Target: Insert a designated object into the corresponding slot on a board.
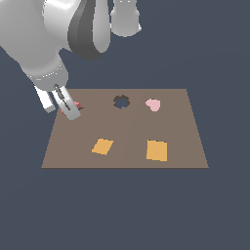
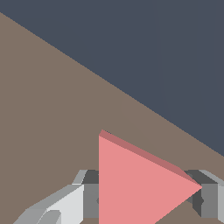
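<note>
- Pink triangle (image 2: 140, 183) is sitting right between the two fingers of the gripper (image 1: 70, 108), down at the far corner of the board (image 1: 125, 156) on the exterior view's left.
- In the wrist view the triangle fills the space between the grey fingers (image 2: 65, 205), one on each side, and both look pressed up to its edges, so the gripper is clamped wide on the piece.
- From the exterior view only a sliver of red-pink (image 1: 76, 104) peeks out beside the finger tips, so most of the triangle is hidden by the gripper there.
- A small dark patch (image 1: 80, 108) shows right next to that sliver, touching the tip area. Probably the triangle hole, but it's too covered to be sure of its shape.
- Can't tell whether the triangle is resting on the board or held just above it; the wrist view shows brown board behind it and that's about all.
- Flower-shaped hole (image 1: 121, 101) sits along the same far edge of the board, near the middle, well apart from the gripper.
- Pale pink heart-ish piece (image 1: 153, 104) lies flat further along that far edge, toward the exterior view's right.
- Two orange squares lie near the board's closer edge: a smaller tilted one (image 1: 102, 146) and a bigger one (image 1: 156, 150), apart from each other.
- Arm (image 1: 49, 34) comes in from above the board's far corner on the exterior view's left, leaning down at an angle.
</note>
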{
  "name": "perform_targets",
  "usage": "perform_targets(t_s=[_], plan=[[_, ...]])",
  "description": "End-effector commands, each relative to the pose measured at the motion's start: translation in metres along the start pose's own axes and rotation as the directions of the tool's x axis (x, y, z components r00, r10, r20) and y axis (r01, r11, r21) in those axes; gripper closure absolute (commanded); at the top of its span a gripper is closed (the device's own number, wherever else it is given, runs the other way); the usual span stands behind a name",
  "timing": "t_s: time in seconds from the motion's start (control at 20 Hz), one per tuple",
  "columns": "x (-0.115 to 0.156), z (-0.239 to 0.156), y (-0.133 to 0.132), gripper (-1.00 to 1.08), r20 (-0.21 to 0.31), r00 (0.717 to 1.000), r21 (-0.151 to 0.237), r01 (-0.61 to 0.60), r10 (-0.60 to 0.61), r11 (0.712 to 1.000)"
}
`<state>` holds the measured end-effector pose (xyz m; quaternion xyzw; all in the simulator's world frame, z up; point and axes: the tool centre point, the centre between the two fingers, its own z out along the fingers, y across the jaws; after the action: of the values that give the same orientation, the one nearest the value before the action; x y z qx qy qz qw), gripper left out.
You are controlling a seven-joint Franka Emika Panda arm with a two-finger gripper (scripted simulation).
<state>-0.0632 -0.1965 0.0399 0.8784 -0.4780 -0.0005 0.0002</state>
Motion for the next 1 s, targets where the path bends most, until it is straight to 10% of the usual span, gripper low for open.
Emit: perform_targets(t_s=[0.0, 0.75, 0.8, 0.95], plan=[[-0.002, 0.0, 0.001, 1.08, 0.0, 1.0, 0.0, -0.027, 0.027, 1.0], [-0.004, 0.01, 0.0, 1.08, 0.001, 0.999, 0.001, -0.043, 0.043, 0.999], [-0.004, 0.01, 0.0, -0.92, 0.001, 0.999, 0.001, -0.043, 0.043, 0.999], [-0.004, 0.01, 0.0, -0.92, 0.001, 0.999, 0.001, -0.043, 0.043, 0.999]])
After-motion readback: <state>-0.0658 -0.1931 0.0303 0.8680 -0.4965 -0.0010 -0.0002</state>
